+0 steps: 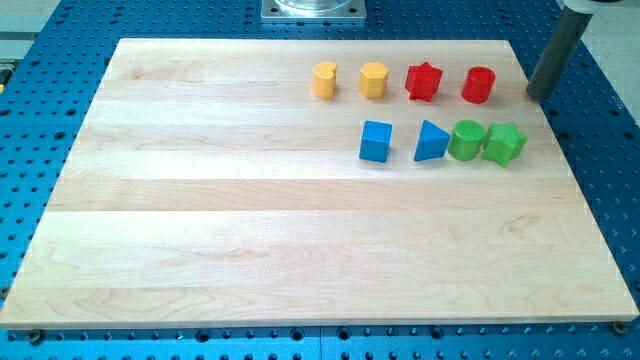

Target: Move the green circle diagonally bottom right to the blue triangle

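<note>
Blue perforated metal surrounds a pale wooden desk (250,230) on which eight small blocks lie in two rows toward the view's upper right. Upper row, from the view's left: yellow heart (324,79), yellow hexagon (373,80), red star (423,82), red cylinder (478,85). Lower row: blue cube (376,140), blue triangle (431,141), green circle (466,139), green star (504,144).

The green circle sits just beside the blue triangle on the triangle's right in the view, apparently touching or nearly so, with the green star pressed close on its other side. My tip (538,96) rests at the desk's right edge, to the view's right of the red cylinder and above the green star, well clear of the green circle. No pincer is fitted; the arm ends in a plain dark rod, so open or closed does not apply.

Handling, as a judgement: the circle looks like a light, rigid block that should slide readily on smooth wood. It cannot be gripped, only pushed. Its round wall will tend to roll off a push that is not aimed through its centre. Contact probably belongs on its upper-left side in the view, in the narrow space near the triangle, so the triangle and the green star risk being nudged.
</note>
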`<state>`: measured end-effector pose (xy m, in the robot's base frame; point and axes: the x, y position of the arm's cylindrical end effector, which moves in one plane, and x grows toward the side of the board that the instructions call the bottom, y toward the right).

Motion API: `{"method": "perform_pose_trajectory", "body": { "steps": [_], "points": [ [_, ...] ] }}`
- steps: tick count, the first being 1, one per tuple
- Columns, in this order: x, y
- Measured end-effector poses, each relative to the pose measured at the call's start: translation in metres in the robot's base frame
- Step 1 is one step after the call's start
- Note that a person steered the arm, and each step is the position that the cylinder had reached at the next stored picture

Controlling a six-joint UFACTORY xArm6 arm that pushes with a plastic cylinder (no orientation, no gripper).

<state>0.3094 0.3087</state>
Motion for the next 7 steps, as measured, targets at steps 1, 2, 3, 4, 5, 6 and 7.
{"method": "perform_pose_trajectory", "body": {
  "steps": [1, 2, 3, 4, 5, 6, 7],
  "points": [
    [0.000, 0.000],
    [0.000, 0.000],
    [0.000, -0.003],
    [0.000, -0.008],
    [0.000, -0.011],
    [0.003, -0.014],
    [0.022, -0.038]
  ]
}}
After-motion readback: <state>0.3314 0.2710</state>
